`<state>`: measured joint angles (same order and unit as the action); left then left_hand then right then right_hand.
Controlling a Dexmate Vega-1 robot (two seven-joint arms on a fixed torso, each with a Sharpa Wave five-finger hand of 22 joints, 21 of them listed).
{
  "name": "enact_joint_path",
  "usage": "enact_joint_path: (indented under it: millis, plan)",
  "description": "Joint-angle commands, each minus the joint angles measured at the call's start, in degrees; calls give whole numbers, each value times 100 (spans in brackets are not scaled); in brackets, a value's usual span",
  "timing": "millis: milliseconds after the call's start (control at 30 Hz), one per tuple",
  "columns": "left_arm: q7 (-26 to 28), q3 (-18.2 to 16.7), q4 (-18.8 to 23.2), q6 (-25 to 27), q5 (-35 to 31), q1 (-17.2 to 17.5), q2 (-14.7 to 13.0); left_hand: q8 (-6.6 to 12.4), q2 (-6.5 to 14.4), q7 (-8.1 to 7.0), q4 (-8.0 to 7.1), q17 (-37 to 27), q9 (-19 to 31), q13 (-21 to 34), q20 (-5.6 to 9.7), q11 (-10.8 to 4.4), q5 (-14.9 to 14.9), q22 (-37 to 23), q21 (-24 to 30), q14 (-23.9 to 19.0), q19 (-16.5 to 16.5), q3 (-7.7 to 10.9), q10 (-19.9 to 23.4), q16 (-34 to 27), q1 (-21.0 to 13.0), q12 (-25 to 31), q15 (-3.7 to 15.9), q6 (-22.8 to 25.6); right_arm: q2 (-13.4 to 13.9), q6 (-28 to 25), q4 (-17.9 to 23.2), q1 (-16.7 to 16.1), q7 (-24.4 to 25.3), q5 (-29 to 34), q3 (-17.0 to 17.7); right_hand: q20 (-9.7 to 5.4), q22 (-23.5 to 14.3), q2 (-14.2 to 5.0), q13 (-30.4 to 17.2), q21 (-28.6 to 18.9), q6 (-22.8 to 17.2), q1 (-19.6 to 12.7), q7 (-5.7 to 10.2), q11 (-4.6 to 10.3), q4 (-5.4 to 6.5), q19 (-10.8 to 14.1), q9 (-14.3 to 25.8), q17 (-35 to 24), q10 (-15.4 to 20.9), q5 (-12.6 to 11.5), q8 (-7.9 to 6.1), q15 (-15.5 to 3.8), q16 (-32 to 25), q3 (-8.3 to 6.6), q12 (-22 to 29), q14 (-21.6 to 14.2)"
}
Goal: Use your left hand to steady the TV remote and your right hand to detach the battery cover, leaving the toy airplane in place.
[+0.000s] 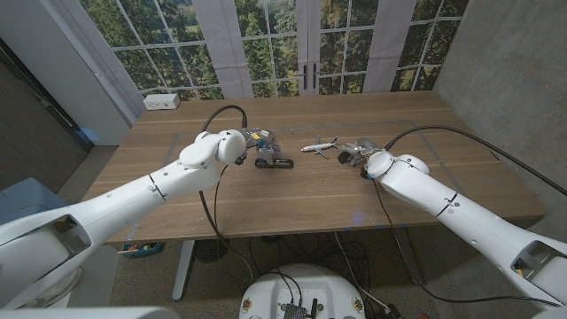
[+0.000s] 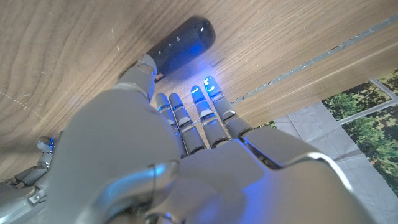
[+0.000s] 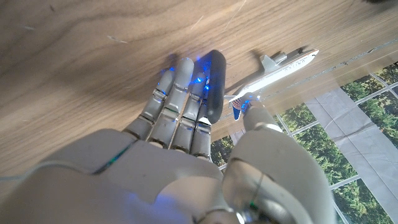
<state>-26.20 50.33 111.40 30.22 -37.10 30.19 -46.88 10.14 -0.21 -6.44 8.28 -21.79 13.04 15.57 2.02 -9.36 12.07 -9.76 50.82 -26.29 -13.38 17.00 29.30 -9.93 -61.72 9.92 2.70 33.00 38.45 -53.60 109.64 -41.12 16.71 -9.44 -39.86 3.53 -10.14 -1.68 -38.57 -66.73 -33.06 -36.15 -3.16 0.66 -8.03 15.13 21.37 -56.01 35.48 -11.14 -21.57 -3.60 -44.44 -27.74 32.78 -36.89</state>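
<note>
Now, your right hand (image 1: 354, 156) seems to have the battery cover (image 3: 214, 84): a slim dark piece lies along its fingers with the thumb closed beside it, just next to the toy airplane (image 1: 319, 146). Draw that hand away from the plane's tail, low over the tabletop (image 1: 292, 199), so nothing brushes it. The TV remote (image 1: 271, 159) lies in front of your left hand (image 1: 251, 144), whose fingers stretch out unwrapped, the thumb touching the remote's near end. Press lightly there; a harder push could skid it towards the plane.
</note>
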Motion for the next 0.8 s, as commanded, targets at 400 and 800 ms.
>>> enact_joint_path:
  millis: [400,800]
  plan:
    - [-62,-370,348,-53,-438,419,-40,-28,-47,143,-67,962,-247,-442,-375,597,-154,9,-1139,1877,847,-448,-2534,-38,922,34,-298,-2844,161,403,344,-431,633,63,105,477,8,406,410,541,1742,351,-2,-311,-87,-594,-441,1060,-1941,105,886,546,1512,410,-1307,2301]
    - [1369,-1262,266,-1088,775,1148,-180,-28,-11,-33,-346,1103,-267,-485,-713,987,-203,-5,-2588,3922,2156,-816,-4768,10,2530,15,-807,-4962,230,2215,163,-1098,1215,428,400,854,62,490,990,1994,2990,563,45,-600,50,-2075,-896,1929,-3542,-92,1082,915,2821,812,-2192,4190]
